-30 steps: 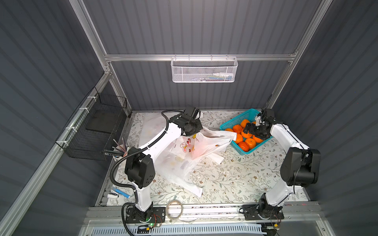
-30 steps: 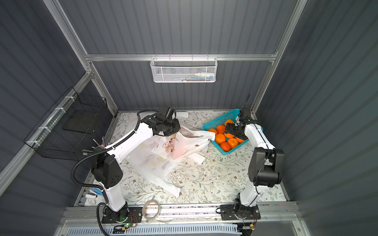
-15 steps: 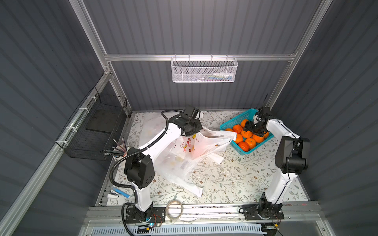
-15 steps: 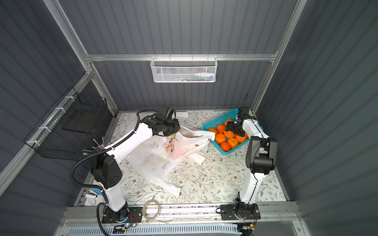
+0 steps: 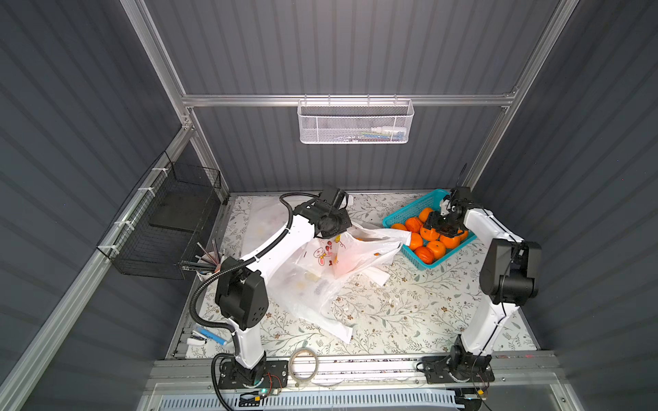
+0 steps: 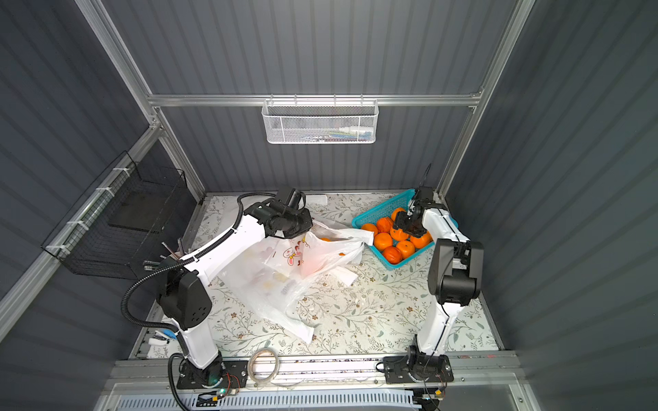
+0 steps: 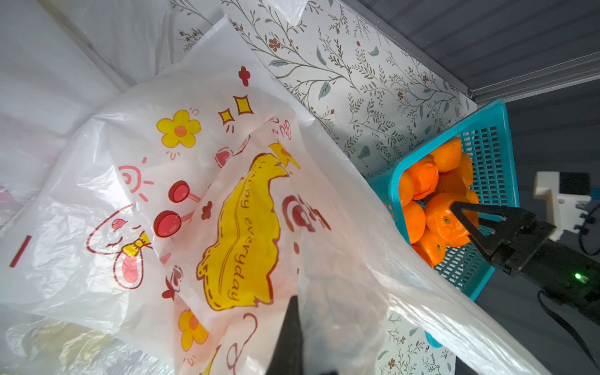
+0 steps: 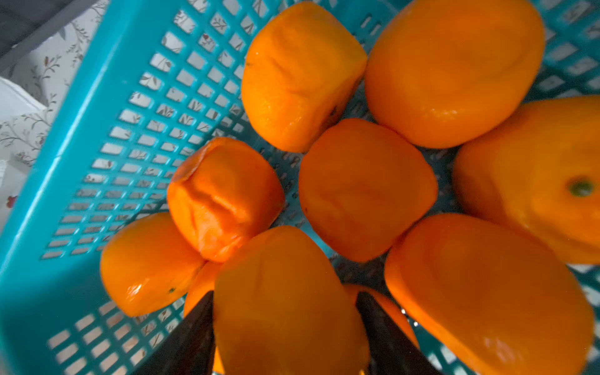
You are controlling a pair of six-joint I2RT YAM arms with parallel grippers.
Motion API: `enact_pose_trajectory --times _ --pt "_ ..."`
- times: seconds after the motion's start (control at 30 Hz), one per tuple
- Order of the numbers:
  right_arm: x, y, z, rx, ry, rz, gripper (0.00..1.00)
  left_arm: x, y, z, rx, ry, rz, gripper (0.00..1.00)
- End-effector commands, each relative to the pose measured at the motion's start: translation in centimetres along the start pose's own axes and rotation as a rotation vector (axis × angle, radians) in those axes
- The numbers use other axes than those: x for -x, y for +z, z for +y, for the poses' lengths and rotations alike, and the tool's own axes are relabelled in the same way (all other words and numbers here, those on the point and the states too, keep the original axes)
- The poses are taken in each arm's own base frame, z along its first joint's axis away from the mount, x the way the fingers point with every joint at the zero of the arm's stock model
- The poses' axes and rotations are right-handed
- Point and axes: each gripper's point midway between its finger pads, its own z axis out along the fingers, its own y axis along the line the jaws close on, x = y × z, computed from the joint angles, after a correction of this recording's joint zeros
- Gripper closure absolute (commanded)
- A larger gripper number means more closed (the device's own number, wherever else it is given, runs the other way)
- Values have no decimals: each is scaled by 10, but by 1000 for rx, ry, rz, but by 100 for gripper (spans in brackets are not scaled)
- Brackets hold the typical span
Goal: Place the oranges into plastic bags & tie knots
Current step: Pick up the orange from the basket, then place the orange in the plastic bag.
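1. Down in the basket, the right gripper has its fingers pressed against both sides of one orange, which is not yet lifted.
2. The left gripper is pinched tight on the rim of the bag, holding the mouth up just beside the basket.
3. More oranges crowd the gripped one.
4. The step in hand is picking fruit. The next move likely calls for a straight lift, a carry over the basket wall and a release above the open mouth. Knotting comes later.
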Motion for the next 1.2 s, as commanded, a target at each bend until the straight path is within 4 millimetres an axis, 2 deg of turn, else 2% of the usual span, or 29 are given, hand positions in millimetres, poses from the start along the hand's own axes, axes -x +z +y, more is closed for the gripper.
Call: enact_pose_trajectory --times 0.0,0.2,0.23,0.3,0.43,0.5,0.67,0.77,1.03,1.17 --pt "11 -47 19 68 -7 -99 35 6 -15 0 -5 11 -29 96" --pt "2 -117 67 210 -49 -222 35 5 -11 0 -6 9 -22 97" --pt "-4 -131 86 274 -75 -233 35 5 -11 -1 -7 9 -22 96" --pt "-11 -150 110 321 -127 -268 34 5 -11 -1 -8 10 -19 96" --pt "-33 -174 169 416 -245 -264 34 5 -10 0 -7 9 -19 97" --pt "-46 -175 193 454 -287 -245 34 4 -10 -1 -12 7 -17 96" --pt "-78 -156 242 489 -367 -187 34 4 -11 -4 -29 7 -15 97" --pt "-92 -137 259 477 -400 -152 34 5 -13 -6 -36 14 -19 97" --pt "-111 -77 283 454 -410 -56 34 4 -15 -8 -48 18 -18 97" --pt "-119 -57 298 487 -404 -5 30 6 -16 -6 -39 15 -29 96"
